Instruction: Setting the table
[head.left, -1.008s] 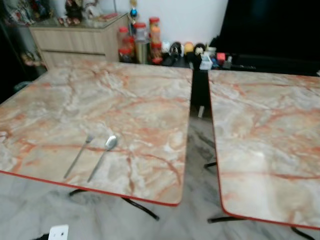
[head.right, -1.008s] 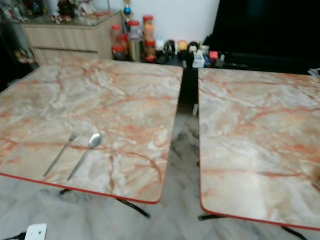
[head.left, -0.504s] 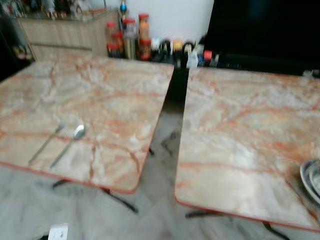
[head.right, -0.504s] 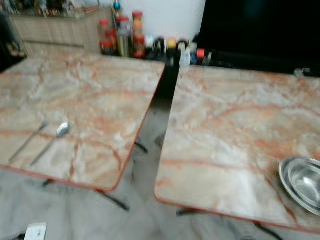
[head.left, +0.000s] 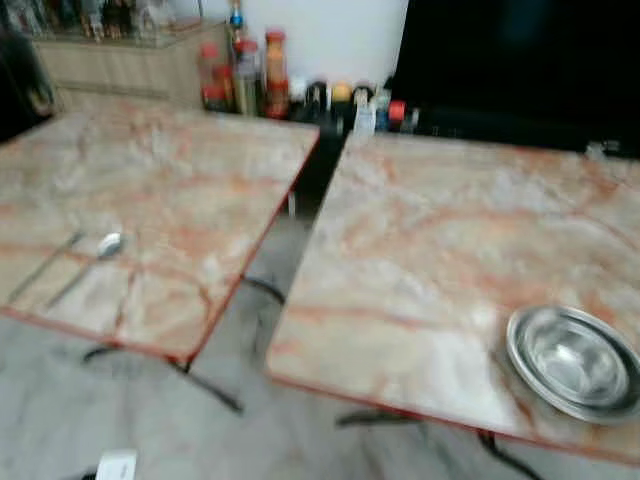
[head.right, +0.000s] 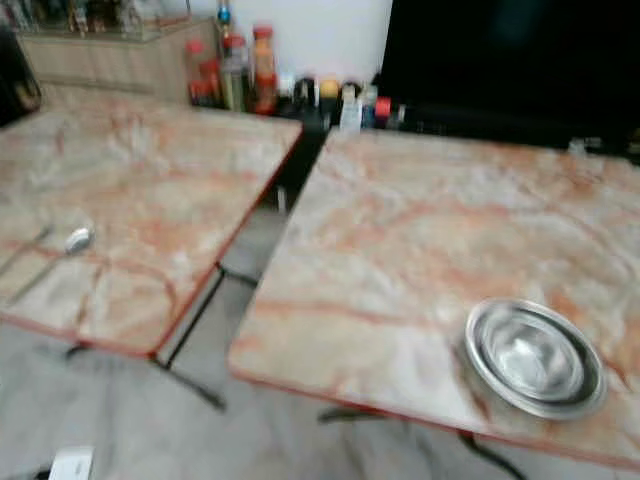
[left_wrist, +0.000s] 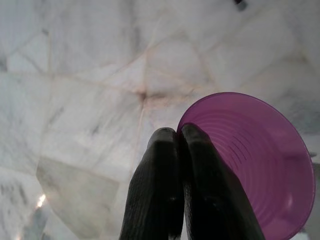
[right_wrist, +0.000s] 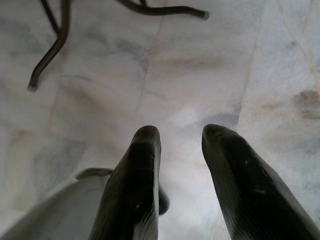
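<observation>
two marble-patterned tables with red edges stand side by side over a pale marble floor, a dark gap between them. the left table takes up the left half of the head views, the right table the right half. the frames are a little blurred.

a steel bowl sits at the lower right of the head views, on the right table close to its near edge. it looks like two nested dishes, though the blur makes that hard to tell. a fork and a spoon lie side by side at the left edge of the frame, on the left table near its front edge, handles pointing toward the camera, well apart from the bowl.

at the top of the frame, beyond the tables, jars with red lids stand beside a light wood cabinet, and a row of small items runs along a dark shelf under a large black screen. a white part of the left arm shows at the bottom left.

in the left wrist view, the left gripper has its fingers pressed together on the rim of a purple cup, one finger inside and one outside, the cup's mouth facing the camera above the floor.

in the right wrist view, the right gripper hangs over the floor with its fingers apart and nothing between them; black table legs curve across the upper part of that frame.
</observation>
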